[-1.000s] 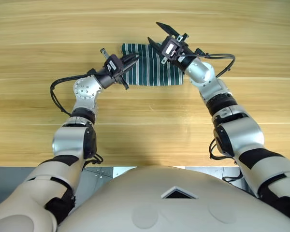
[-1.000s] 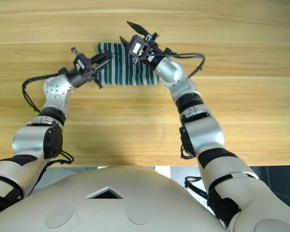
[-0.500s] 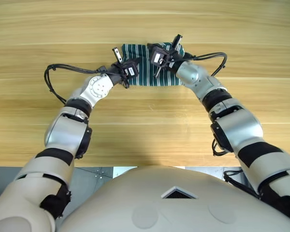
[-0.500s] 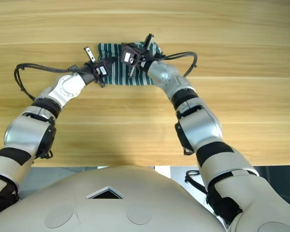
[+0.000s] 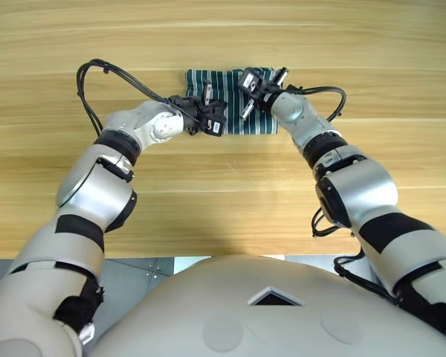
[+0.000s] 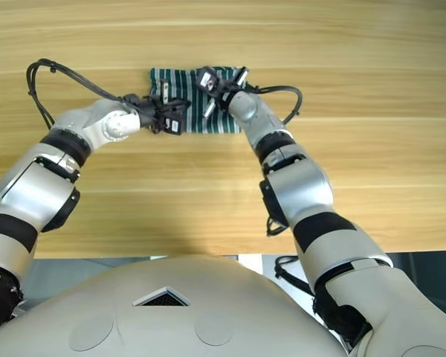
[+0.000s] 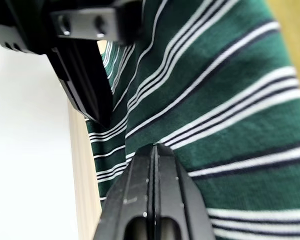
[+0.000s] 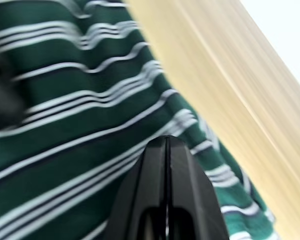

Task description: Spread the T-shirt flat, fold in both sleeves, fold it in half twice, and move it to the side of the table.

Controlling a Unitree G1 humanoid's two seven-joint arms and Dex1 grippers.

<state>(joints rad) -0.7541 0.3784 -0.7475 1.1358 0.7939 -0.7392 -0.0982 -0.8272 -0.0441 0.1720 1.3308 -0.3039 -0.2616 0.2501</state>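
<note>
- vs 1 s earlier: left gripper [image 7: 153, 150] had sat at the left edge of the T-shirt [image 5: 234, 126]. It had since moved in over the cloth.
- right gripper [image 8: 165, 145] had been splayed wide above the shirt's far right corner. Its fingers were now closed together and down on the fabric.
- left fingers were also pressed together, tips on the striped cloth, with a single seam line between them in the left wrist view.
- shirt hadn't shifted: same folded green-striped rectangle, flat on the table [image 5: 223, 193], under both sets of fingertips.
- left arm's cable loop [image 5: 89, 74] had gone from beside the forearm to arched up farther out over the wood.
- couldn't tell whether either pair had cloth pinched between the pads or was just pressing on top, because the tips hid the contact.
- in the head views the left gripper covered the shirt's near left part and the right gripper covered part of the far right.
- in the left wrist view the right gripper showed just beyond the left fingertips, cut off at the frame edge.
- in the right wrist view a dark blur sat off to one side of the fingertips and couldn't be identified.
- beyond the right fingertips: shirt edge, then table wood.
</note>
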